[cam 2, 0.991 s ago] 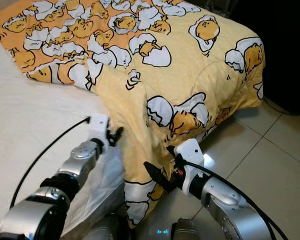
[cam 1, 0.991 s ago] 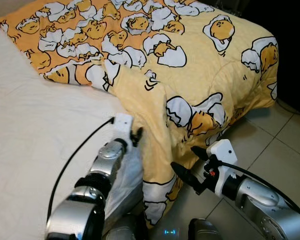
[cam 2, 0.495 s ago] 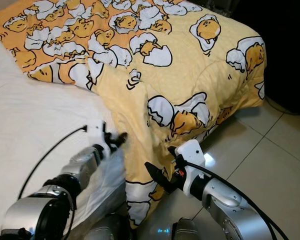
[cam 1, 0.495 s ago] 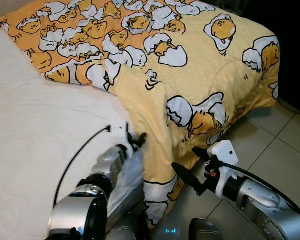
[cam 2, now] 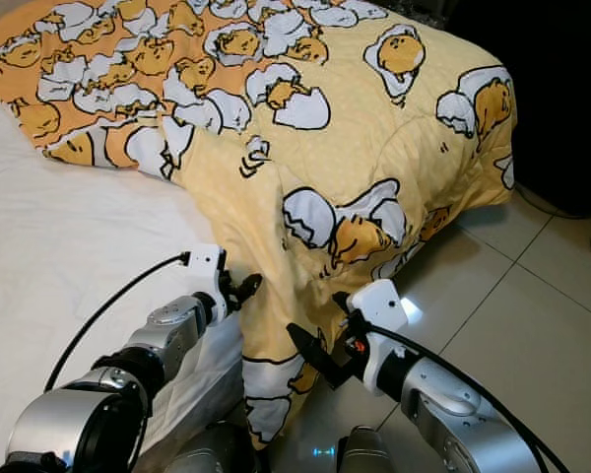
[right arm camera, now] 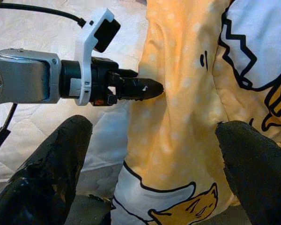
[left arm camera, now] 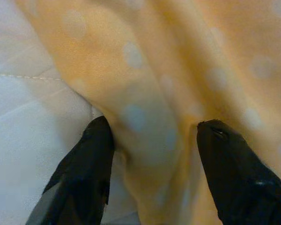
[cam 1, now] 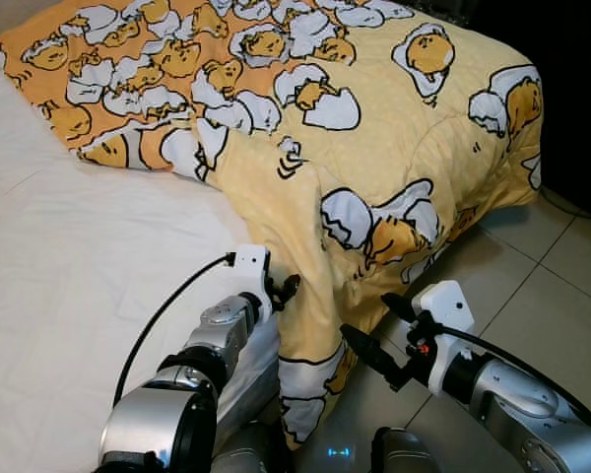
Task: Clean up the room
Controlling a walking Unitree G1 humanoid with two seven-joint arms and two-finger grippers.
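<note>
Pressing against the hanging fold of the yellow quilt (cam 1: 374, 148) at the bed's (cam 1: 59, 256) edge, the left gripper (left arm camera: 152, 154) stands spread, fabric bulging between its fingers but not clamped. The right gripper (cam 1: 374, 340) hovers wide open just beside the quilt's drooping lower edge, above the tiled floor (cam 1: 561, 266).

Duvet (cam 1: 374, 128) on bed (cam 1: 69, 266) rt side, overhanging floor (cam 1: 561, 266).

A yellow egg-print quilt (cam 1: 394, 148) drapes over the bed's corner and hangs toward the tiled floor (cam 1: 561, 266), blocking the mattress edge. The white sheet (cam 1: 69, 266) lies bare to the robot's left. The left gripper (cam 1: 288, 288) presses against the hanging fold; the right gripper (cam 1: 372, 333) has open floor beside it.
</note>
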